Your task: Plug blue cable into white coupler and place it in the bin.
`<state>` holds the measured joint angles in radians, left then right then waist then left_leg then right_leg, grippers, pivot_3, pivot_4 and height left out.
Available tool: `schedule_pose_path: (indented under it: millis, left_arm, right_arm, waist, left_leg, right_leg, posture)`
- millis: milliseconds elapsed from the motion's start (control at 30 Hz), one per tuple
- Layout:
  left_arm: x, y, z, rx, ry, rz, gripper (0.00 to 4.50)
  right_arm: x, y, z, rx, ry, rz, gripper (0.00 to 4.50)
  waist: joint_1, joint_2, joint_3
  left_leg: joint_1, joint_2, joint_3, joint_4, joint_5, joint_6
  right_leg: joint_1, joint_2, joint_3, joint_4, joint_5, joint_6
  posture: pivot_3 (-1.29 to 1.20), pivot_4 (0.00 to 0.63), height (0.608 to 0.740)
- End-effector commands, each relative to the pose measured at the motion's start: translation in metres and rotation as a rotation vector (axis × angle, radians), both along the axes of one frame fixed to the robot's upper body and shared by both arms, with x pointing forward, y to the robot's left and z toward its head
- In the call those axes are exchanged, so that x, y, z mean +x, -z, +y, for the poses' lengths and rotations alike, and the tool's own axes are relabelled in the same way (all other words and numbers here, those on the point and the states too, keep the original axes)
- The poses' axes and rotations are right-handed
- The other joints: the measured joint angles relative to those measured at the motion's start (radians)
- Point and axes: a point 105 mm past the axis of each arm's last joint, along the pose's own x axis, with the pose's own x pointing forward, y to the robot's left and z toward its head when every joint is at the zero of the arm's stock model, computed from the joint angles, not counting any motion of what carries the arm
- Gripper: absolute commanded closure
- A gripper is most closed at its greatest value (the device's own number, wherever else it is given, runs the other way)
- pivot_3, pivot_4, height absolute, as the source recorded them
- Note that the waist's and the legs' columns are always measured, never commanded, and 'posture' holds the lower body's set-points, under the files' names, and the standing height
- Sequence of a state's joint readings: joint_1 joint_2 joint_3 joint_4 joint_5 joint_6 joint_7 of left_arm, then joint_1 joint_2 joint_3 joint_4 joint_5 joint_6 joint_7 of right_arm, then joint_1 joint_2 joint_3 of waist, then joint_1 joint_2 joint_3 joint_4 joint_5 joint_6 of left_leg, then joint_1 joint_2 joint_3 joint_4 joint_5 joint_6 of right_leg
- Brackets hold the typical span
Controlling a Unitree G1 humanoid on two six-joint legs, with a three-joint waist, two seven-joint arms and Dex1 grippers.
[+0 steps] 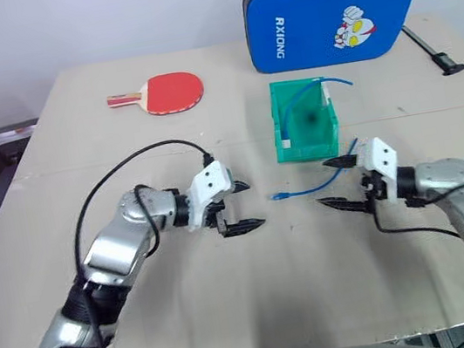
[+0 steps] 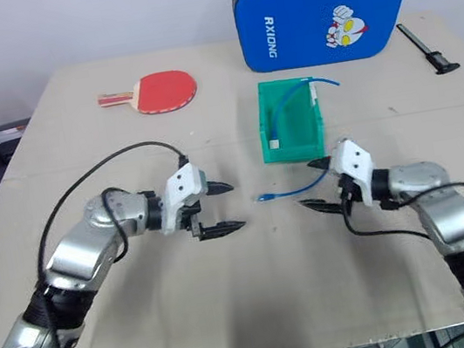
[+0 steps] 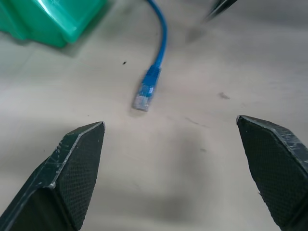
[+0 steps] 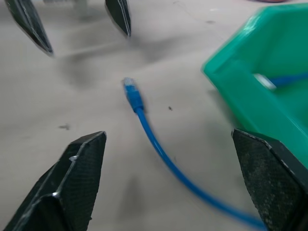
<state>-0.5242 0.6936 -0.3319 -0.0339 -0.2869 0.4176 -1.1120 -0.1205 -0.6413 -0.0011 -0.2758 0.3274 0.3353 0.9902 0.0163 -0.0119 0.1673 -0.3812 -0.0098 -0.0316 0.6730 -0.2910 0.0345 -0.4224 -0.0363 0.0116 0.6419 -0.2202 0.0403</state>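
The green bin (image 1: pixel 279 122) stands upright mid-table. Inside it a blue cable (image 1: pixel 292 110) curls over the rim, with a small white piece (image 2: pixel 274 143) at its lower end that looks like the white coupler. A second stretch of blue cable (image 1: pixel 301 190) lies on the table in front of the bin, its plug (image 3: pixel 146 91) pointing at my left gripper (image 1: pixel 253 204). That gripper hangs open a short way from the plug. My right gripper (image 1: pixel 324 183) is open too. The cable (image 4: pixel 144 120) runs between its fingers on the table, ungripped.
A red table tennis paddle (image 1: pixel 170 91) lies at the back left. A big blue padded case (image 1: pixel 328 13) stands behind the bin, with a black tool (image 1: pixel 435 53) to its right. The tabletop is covered in brown paper.
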Motion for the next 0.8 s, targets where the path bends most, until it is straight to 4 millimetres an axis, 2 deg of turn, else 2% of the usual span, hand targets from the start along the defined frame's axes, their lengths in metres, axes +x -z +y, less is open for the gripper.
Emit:
schedule_pose_path:
  millis: [33, 100, 200, 300, 333, 500, 600, 700, 800]
  left_arm:
    - [0.011, 0.010, -0.010, 0.031, 0.060, -0.011, 0.00]
    - [0.018, 0.013, -0.019, 0.031, 0.084, 0.001, 0.00]
    - [0.019, 0.022, -0.022, 0.084, 0.134, 0.020, 0.00]
    - [0.023, 0.025, -0.023, 0.102, 0.147, 0.022, 0.73]
    - [0.023, 0.026, -0.024, 0.104, 0.155, 0.027, 1.08]
    - [0.021, 0.025, -0.020, 0.127, 0.179, 0.052, 3.47]
    - [0.021, 0.021, -0.018, 0.132, 0.181, 0.062, 4.40]
    - [0.024, 0.007, -0.024, 0.057, 0.161, 0.054, 4.40]
    - [0.021, -0.023, -0.042, -0.149, 0.149, 0.104, 4.40]
  right_arm:
    - [-0.015, -0.006, -0.012, 0.019, 0.077, -0.010, 0.42]
    - [-0.024, 0.000, -0.019, 0.026, 0.133, 0.012, 0.42]
    - [-0.034, 0.006, -0.026, 0.025, 0.197, 0.022, 0.42]
    - [-0.039, 0.008, -0.031, 0.035, 0.243, 0.027, 0.33]
    - [-0.041, 0.009, -0.031, 0.036, 0.250, 0.030, 0.33]
    - [-0.044, 0.010, -0.032, 0.040, 0.265, 0.034, 0.33]
    - [-0.043, 0.010, -0.029, 0.051, 0.256, 0.041, 0.33]
    - [-0.042, 0.008, -0.017, 0.116, 0.231, 0.066, 0.33]
    - [-0.045, -0.004, 0.003, 0.302, 0.194, 0.161, 0.33]
  waist:
    - [-0.002, 0.000, 0.000]
    - [-0.003, 0.000, 0.000]
    - [-0.011, 0.000, 0.000]
    - [-0.016, 0.000, 0.000]
    - [-0.016, 0.000, 0.000]
    - [-0.017, -0.001, 0.000]
    - [-0.017, -0.001, 0.000]
    - [-0.020, -0.001, 0.000]
    - [-0.020, -0.001, 0.000]
  left_leg:
    - [0.000, 0.000, 0.001, 0.000, 0.000, 0.000]
    - [0.000, -0.001, 0.002, 0.003, 0.000, 0.000]
    - [0.000, 0.000, 0.004, 0.008, 0.000, 0.001]
    - [0.003, 0.001, 0.003, 0.010, 0.000, 0.001]
    - [0.003, 0.001, 0.003, 0.010, 0.000, 0.001]
    - [0.003, 0.001, 0.002, 0.012, 0.000, 0.001]
    - [0.002, 0.001, 0.002, 0.012, 0.000, 0.001]
    - [0.002, 0.001, 0.001, 0.012, 0.000, 0.001]
    - [0.002, 0.002, 0.000, 0.012, 0.000, 0.001]
  right_leg:
    - [0.000, 0.001, 0.000, 0.000, 0.000, 0.000]
    - [0.000, 0.000, 0.001, 0.001, 0.000, 0.000]
    - [0.001, 0.001, 0.003, 0.001, 0.000, 0.001]
    - [0.005, 0.002, 0.003, 0.003, 0.000, 0.001]
    - [0.005, 0.002, 0.003, 0.003, 0.000, 0.001]
    - [0.006, 0.002, 0.002, 0.003, 0.001, 0.002]
    - [0.006, 0.002, 0.002, 0.003, 0.001, 0.002]
    - [0.006, 0.003, 0.002, 0.003, 0.001, 0.002]
    - [0.005, 0.003, 0.001, 0.003, 0.001, 0.002]
  posture:
    - [0.00, 0.150, 0.740]
    - [0.00, 0.150, 0.740]
    - [0.00, 0.150, 0.740]
    - [0.00, 0.150, 0.740]
    - [0.00, 0.150, 0.740]
    - [0.00, 0.150, 0.740]
    - [0.00, 0.150, 0.740]
    - [0.00, 0.150, 0.740]
    - [0.00, 0.150, 0.740]
